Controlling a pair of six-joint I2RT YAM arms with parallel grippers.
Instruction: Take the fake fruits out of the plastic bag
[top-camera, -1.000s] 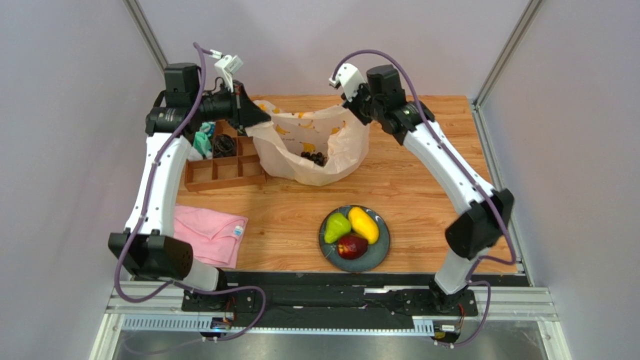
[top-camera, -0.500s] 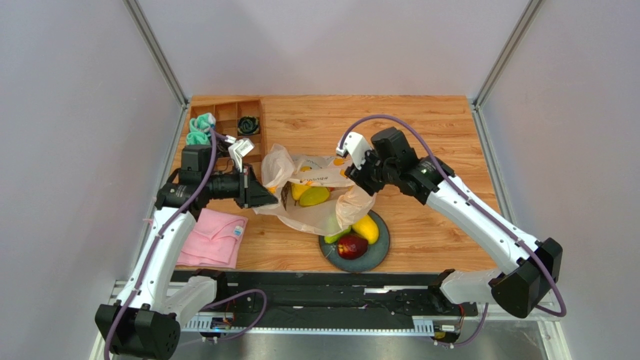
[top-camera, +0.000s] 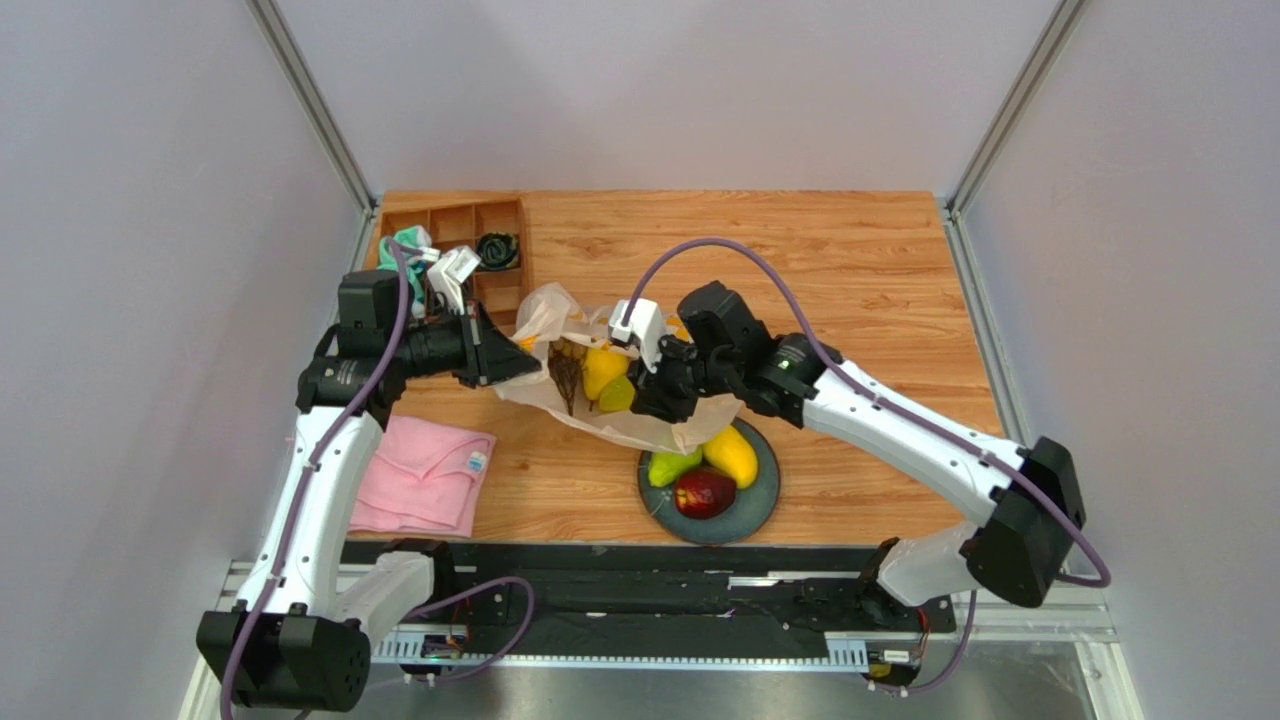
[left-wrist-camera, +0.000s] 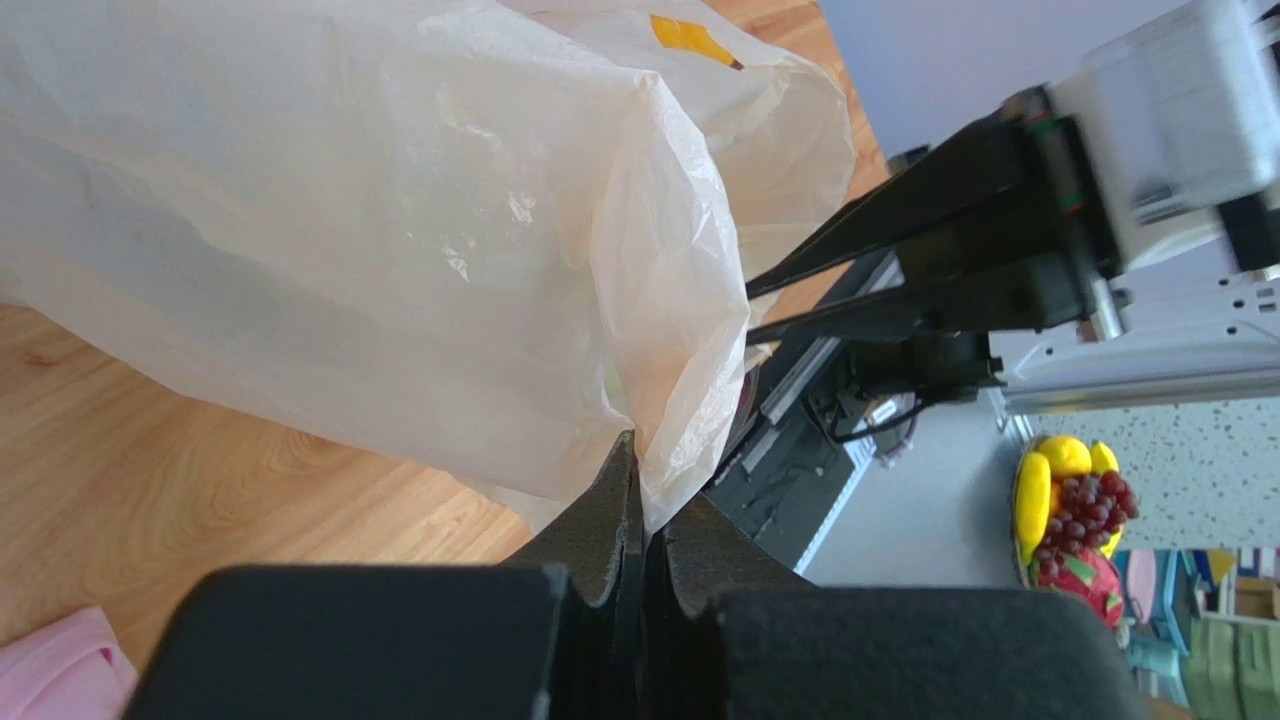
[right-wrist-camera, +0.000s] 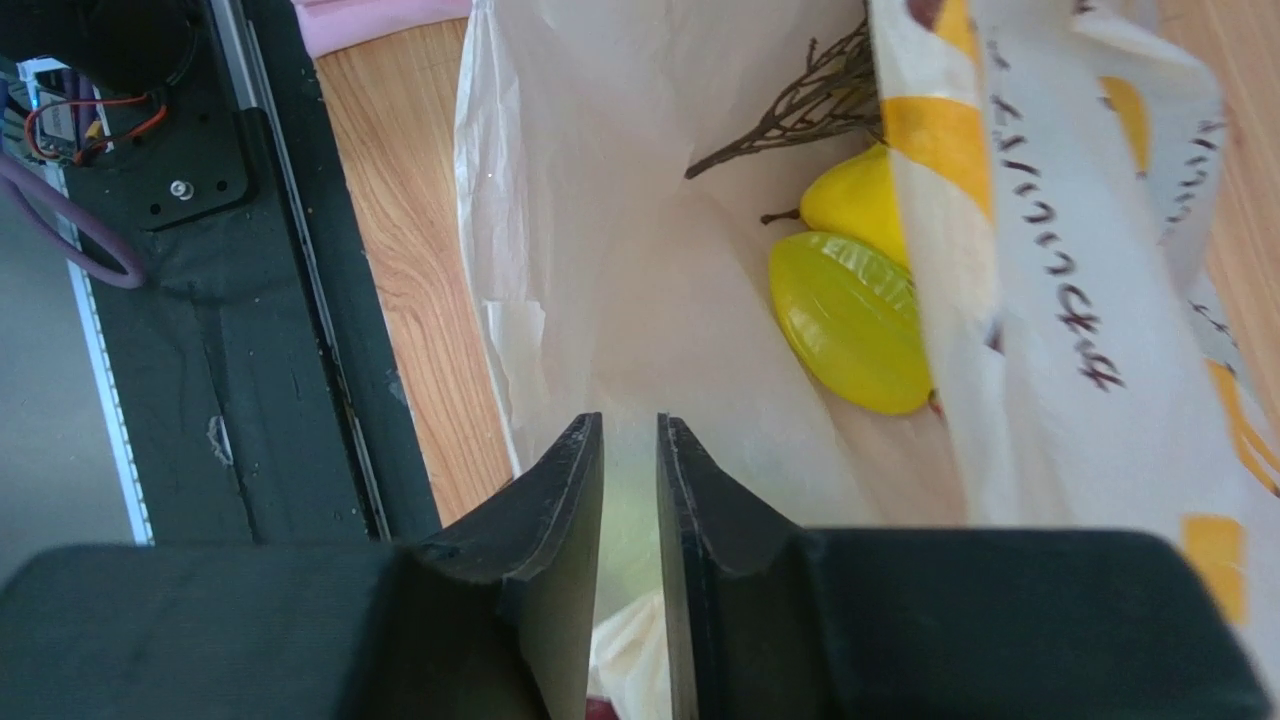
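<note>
Since the last top view, your right arm has swung left and its hand has come down over the open plastic bag (left-wrist-camera: 376, 225), which still hangs from your left hand with its mouth facing up, just beyond the plate (top-camera: 759, 503). Left hand (left-wrist-camera: 642, 458): clamped fully on the bag's edge, holding that side up. Right hand (right-wrist-camera: 628, 435): jaws a narrow slit apart, bag film showing through the slit, nothing visibly pinched. Inside the bag lie a yellow fruit (right-wrist-camera: 860, 203), a yellow-green fruit (right-wrist-camera: 849, 323) touching it, and a bare grape stem (right-wrist-camera: 796, 98) beyond them. Judgement: you are now moving in for the fruit inside the bag. Keep the left pinch taut so the mouth stays open. Spread the right jaws before reaching in. Take the yellow-green fruit first across its short axis; the gloss may slip. Avoid trapping film.
</note>
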